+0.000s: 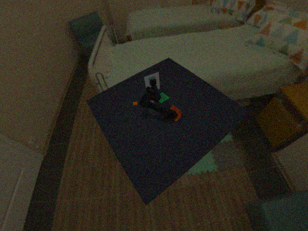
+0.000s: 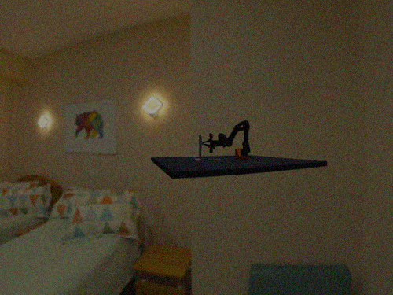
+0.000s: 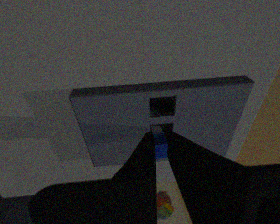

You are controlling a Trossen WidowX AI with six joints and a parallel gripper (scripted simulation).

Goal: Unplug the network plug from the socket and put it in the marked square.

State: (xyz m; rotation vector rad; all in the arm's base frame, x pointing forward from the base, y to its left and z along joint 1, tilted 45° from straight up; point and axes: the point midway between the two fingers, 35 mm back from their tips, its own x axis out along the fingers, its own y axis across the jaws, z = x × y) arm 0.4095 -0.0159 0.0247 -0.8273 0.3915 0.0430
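The grey upright panel [image 1: 154,76] [image 2: 200,145] [image 3: 115,125] stands near the far edge of the dark table [image 1: 138,157] [image 2: 236,167]. In the wrist view a blue plug [image 3: 160,149] sits at the panel's lower opening, just under a dark slot [image 3: 162,106]. My gripper [image 1: 151,89] [image 2: 207,142] [image 3: 158,137] is right at the panel, and its two dark fingers are shut on the plug from both sides. The thin tab is too dark to make out. The green marked square [image 1: 164,97] lies on the table just right of the gripper.
The arm's orange base [image 1: 176,112] [image 2: 238,153] stands behind the gripper. A small orange marker [image 1: 135,103] lies on the table to the left. Beds, a yellow stool [image 1: 289,114] and a floor mat surround the table.
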